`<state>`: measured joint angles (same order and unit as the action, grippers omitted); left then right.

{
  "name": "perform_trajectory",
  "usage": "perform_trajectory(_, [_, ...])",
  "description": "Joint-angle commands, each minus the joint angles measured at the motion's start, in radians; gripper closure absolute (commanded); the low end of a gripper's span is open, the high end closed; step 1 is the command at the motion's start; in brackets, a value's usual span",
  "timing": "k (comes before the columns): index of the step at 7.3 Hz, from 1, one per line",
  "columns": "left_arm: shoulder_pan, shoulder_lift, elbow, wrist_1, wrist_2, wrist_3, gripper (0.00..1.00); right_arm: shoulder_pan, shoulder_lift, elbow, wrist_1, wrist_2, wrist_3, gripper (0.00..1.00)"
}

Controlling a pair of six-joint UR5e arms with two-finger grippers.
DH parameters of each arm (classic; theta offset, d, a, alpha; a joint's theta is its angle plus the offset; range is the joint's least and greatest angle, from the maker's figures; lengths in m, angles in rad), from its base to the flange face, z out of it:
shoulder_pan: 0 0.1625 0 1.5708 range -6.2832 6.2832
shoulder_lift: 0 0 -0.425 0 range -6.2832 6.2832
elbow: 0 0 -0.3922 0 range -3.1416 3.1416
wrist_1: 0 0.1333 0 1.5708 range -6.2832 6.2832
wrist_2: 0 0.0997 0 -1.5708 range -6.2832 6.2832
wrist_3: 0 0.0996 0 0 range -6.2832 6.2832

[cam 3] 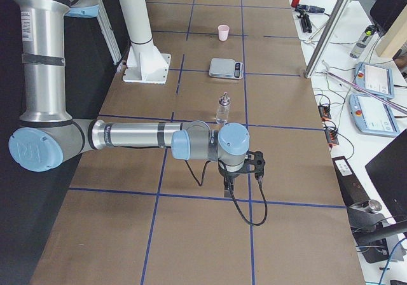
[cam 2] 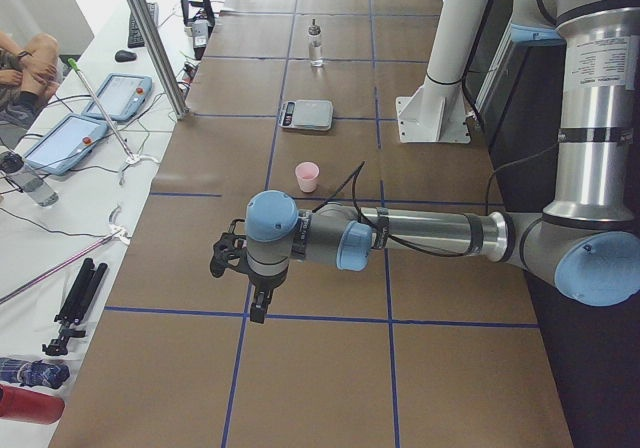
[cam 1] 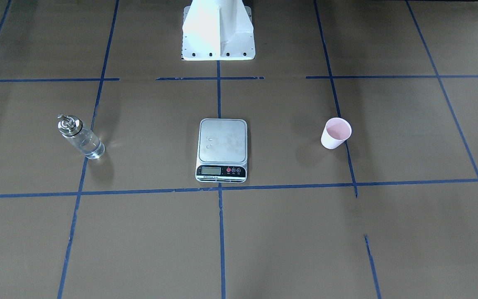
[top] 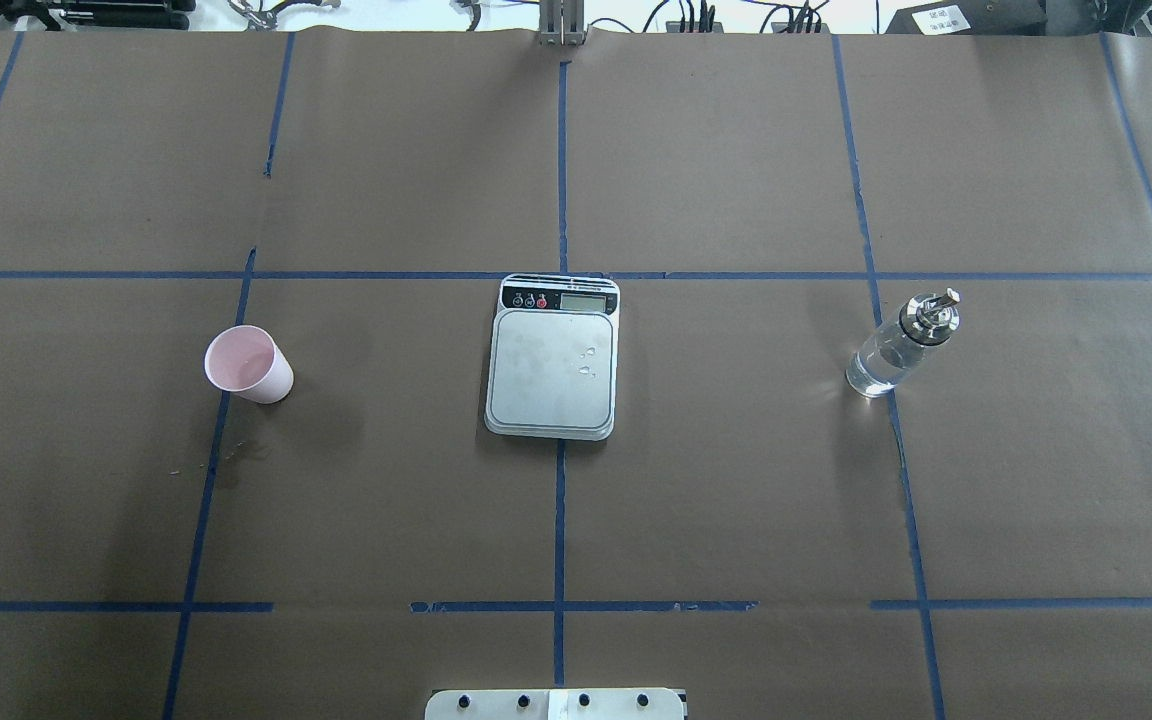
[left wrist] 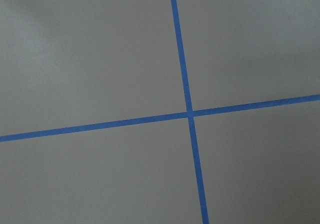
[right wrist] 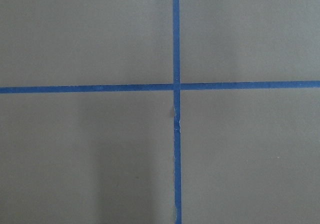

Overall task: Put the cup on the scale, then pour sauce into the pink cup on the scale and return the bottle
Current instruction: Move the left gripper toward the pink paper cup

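Nothing of the task looks done yet: the cup [top: 248, 364] stands upright on the bare table [top: 736, 480], not on the scale [top: 553, 370], so the step in hand is the first one, fetching the cup. Nearest to it is the left gripper [cam 2: 257, 313], hanging fingers-down over a crossing of blue tape lines [left wrist: 189, 114] towards the table's left end. Only the side view shows it, and its wrist camera shows just paper and tape, so I cannot tell how wide its fingers stand, though it has hold of nothing. From that gripper the cup lies a fair way on, towards the table's middle and apart from everything else. Beyond the cup comes the scale, its platform bare except for a few small droplets [top: 586, 362], and farthest off stands the bottle [top: 898, 345], upright with its cap on and clear sauce inside. The right gripper [cam 3: 229, 188] hangs likewise near the opposite end, the bottle the nearest thing beyond it. Its opening cannot be judged either. The next move, as I judge it, calls for the left arm to travel in to the cup with fingers parted wider than its wall, take it gently since it looks light and easy to crush, and set it square on the platform.
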<state>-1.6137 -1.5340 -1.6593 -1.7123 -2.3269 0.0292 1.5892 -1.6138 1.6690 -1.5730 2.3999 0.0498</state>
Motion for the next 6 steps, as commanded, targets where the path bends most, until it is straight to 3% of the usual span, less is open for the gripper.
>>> perform_trajectory(1, [0.000, 0.000, -0.003, 0.000, 0.000, 0.000, 0.00, 0.000, 0.000, 0.005, 0.001, 0.002, 0.002, 0.00])
perform_trajectory(3, [0.003, -0.015, -0.040, 0.000, 0.003, -0.002, 0.00, -0.002, 0.002, 0.011, 0.002, 0.004, 0.002, 0.00])
perform_trajectory(6, [0.064, -0.037, -0.219, 0.001, 0.005, -0.058, 0.00, -0.002, 0.002, 0.014, 0.002, 0.008, 0.004, 0.00])
